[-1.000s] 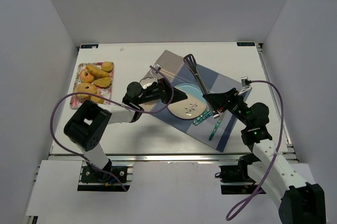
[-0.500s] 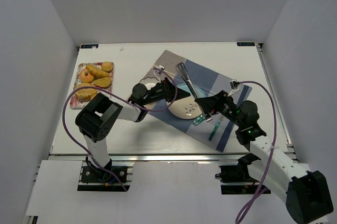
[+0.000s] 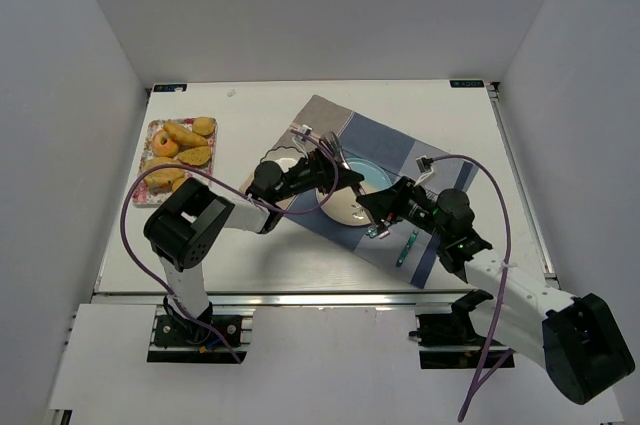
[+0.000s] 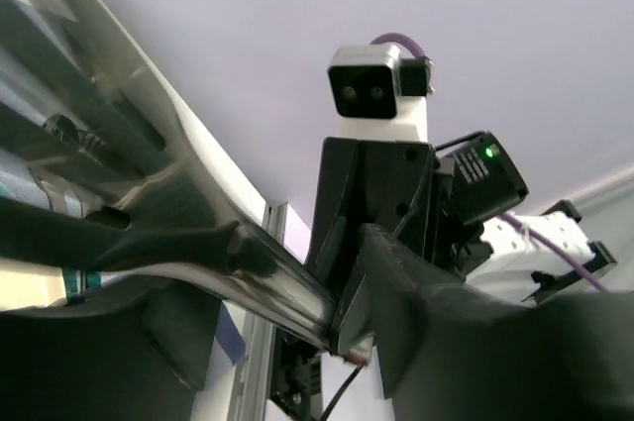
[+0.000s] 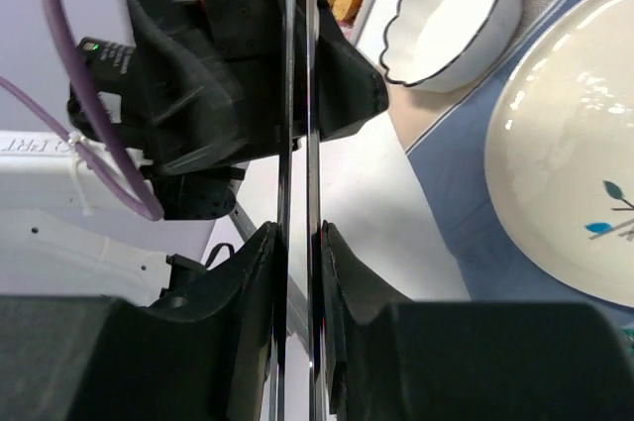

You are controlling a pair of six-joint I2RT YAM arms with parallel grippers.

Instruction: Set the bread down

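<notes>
Well, both arms meet over the middle of the table (image 3: 250, 110), above the blue-grey placemat (image 3: 400, 140). The right gripper (image 5: 297, 243) is clamped narrow on a pair of metal tongs (image 5: 297, 94), its two dark fingers pressing the thin shiny arms almost together. The tongs run from that grip straight towards the left gripper (image 3: 335, 170), whose black fingers stand on either side of the far end of the metal. From where I look I cannot tell whether they are gripping it or only flanking it; the left wrist view shows a shiny steel arm crossing dark shapes, with the right arm's wrist clear beyond it.

Under the two grippers sits a pale plate (image 5: 575, 173) with a small leaf pattern, and just to its left a white bowl (image 5: 451, 20) with a wavy dark rim. A teal-handled utensil (image 3: 408, 245) lies on the near right part of the placemat.

The bread (image 3: 185, 134), a long oval roll, lies on the patterned tray (image 3: 146, 150) at the far left of the table, among other pastries, well apart from both grippers and from the plate.
</notes>
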